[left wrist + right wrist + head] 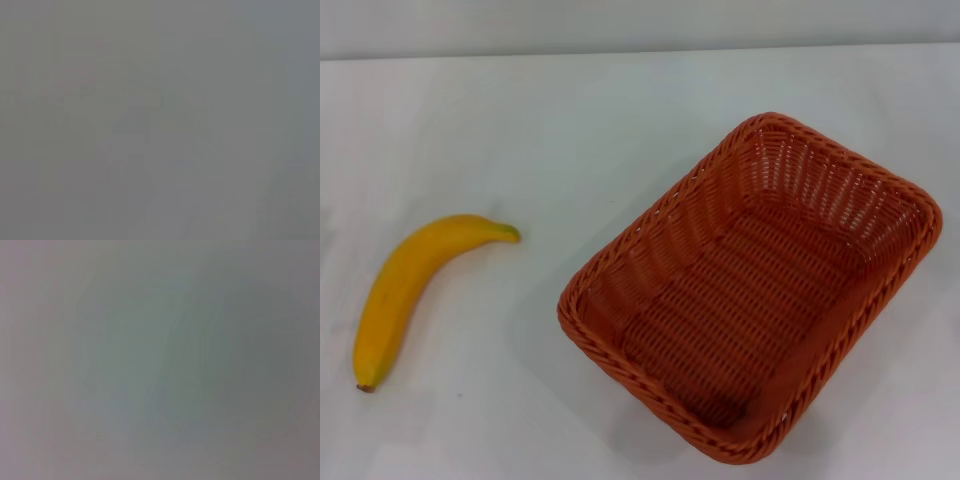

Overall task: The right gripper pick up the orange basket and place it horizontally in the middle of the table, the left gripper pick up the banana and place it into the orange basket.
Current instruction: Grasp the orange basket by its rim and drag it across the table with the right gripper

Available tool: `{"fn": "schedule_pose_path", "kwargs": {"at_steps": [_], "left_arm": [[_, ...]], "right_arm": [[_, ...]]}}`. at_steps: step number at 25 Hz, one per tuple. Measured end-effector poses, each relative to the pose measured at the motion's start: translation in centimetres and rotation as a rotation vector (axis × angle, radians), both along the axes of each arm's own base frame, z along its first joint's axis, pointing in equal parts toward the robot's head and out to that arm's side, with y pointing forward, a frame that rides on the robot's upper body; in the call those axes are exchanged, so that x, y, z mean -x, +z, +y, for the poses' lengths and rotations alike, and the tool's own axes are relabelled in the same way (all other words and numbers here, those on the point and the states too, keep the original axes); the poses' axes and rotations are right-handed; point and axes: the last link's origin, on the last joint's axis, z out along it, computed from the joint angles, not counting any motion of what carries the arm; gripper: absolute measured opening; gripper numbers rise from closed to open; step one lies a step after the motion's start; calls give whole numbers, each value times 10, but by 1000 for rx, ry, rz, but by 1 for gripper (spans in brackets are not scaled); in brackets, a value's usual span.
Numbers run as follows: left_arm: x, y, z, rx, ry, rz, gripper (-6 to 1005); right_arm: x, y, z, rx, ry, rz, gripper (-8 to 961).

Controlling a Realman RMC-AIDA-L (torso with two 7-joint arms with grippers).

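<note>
Where it sits askew, the orange basket [750, 290] is woven openwork; neither gripper shows.

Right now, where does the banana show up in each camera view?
Head view: the banana lies on the table at the left, apart from the orange basket on the right.
Left wrist view: not in it.
Right wrist view: not in it.
Shared landmark: none; both wrist views show nothing recognisable.

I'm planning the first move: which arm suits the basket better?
Right, probably. The orange basket sits askew on the robot's right side of the table; the banana lies left. Neither gripper is in view.
</note>
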Motion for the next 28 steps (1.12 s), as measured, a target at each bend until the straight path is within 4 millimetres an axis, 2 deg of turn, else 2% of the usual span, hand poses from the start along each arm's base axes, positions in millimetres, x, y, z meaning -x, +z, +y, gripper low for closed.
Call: {"fn": "schedule_pose_path", "kwargs": {"at_steps": [8, 15, 23, 28], "left_arm": [[-1, 0, 1, 0, -3, 0, 893], [-2, 0, 3, 0, -10, -2, 893], [-4, -1, 4, 19, -26, -17, 892], [-3, -3, 4, 38, -24, -18, 892]], "right_arm": [[0, 2, 0, -1, 2, -1, 842], [8, 15, 6, 53, 27, -48, 842], [47, 52, 29, 252, 53, -170, 841], [89, 67, 52, 420, 26, -282, 840]]}}
